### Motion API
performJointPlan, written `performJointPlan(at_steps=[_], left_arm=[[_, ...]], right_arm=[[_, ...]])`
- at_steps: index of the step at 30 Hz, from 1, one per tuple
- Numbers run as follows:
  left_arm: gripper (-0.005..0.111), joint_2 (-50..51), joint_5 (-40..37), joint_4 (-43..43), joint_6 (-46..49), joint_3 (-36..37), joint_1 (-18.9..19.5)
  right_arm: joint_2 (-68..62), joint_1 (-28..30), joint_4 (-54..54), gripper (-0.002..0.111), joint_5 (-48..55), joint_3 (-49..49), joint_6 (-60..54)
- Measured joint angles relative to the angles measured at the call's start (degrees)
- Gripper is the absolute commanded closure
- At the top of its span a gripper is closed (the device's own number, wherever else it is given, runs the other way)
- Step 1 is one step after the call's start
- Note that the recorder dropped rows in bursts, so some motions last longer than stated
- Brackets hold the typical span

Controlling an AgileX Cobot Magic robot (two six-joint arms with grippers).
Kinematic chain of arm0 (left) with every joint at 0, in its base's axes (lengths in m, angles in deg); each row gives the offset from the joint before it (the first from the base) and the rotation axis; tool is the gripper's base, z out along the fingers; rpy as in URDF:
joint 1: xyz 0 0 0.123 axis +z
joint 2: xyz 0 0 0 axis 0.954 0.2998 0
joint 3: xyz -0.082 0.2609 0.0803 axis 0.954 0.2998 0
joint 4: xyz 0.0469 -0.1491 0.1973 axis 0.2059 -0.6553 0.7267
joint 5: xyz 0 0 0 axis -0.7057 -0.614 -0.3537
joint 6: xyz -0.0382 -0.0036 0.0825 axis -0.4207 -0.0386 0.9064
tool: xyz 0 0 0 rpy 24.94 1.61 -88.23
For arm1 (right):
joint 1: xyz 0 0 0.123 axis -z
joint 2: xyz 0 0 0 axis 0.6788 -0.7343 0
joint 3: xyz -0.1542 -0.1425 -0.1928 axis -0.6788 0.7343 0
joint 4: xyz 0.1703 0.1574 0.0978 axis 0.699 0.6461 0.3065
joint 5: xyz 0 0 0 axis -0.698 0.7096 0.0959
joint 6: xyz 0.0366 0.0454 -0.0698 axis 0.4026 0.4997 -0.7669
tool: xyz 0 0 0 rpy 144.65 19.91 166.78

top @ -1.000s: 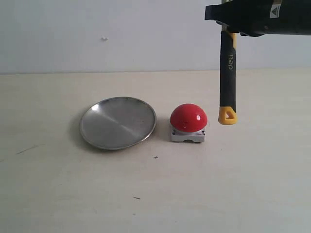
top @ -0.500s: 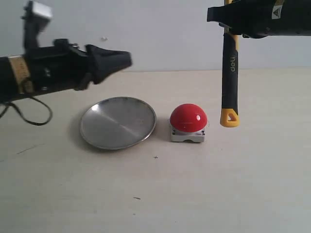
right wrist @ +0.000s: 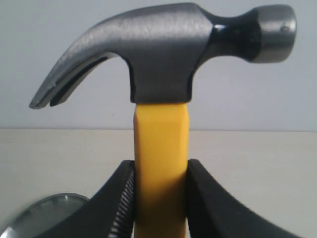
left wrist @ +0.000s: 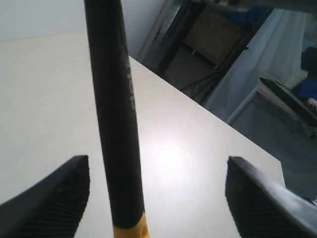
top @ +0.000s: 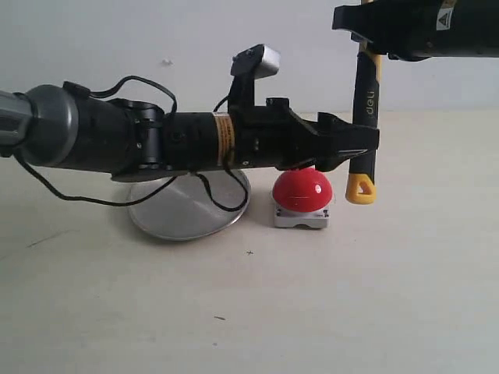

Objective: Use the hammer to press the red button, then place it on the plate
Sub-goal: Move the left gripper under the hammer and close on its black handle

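Note:
The hammer [top: 365, 105] hangs upright, head up and yellow looped end [top: 360, 188] down, just right of the red button [top: 302, 193]. My right gripper [top: 365, 45] is shut on its yellow neck [right wrist: 159, 163], under the dark head [right wrist: 163, 54]. My left gripper [top: 368, 145] reaches across above the button and stands open around the black handle [left wrist: 115, 124]. The handle lies between the two fingers [left wrist: 54, 198], nearer one of them and touching neither. The silver plate [top: 181, 220] lies left of the button, partly hidden by the left arm.
The left arm [top: 156, 140] stretches across the middle of the scene, with a cable [top: 222, 204] looping down over the plate. The pale table [top: 312, 304] carries a few small dark marks in front. A white wall stands behind.
The left arm came in from the left and reached across over the plate and button, putting its open fingers around the hammer's handle. The hammer and right gripper have hardly moved.

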Motion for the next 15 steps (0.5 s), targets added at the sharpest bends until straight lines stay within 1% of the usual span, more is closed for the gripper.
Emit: performJointPlan(at_steps=[3, 8, 11, 15], left_arm=[[0.033, 2.15, -3.33, -0.89, 0.00, -4.13, -0.47], [0.033, 2.82, -6.23, -0.96, 0.00, -8.17, -0.70], [0.034, 2.82, -9.23, -0.88, -0.26, -9.24, -2.03], [0.034, 2.82, -11.09, -0.10, -0.36, -9.27, -4.04]], right_arm=[[0.00, 0.00, 0.00, 0.108, 0.00, 0.00, 0.34], [0.00, 0.00, 0.00, 0.108, 0.37, 0.00, 1.43], [0.00, 0.00, 0.00, 0.108, 0.37, 0.00, 1.46], [0.00, 0.00, 0.00, 0.108, 0.48, 0.00, 1.69]])
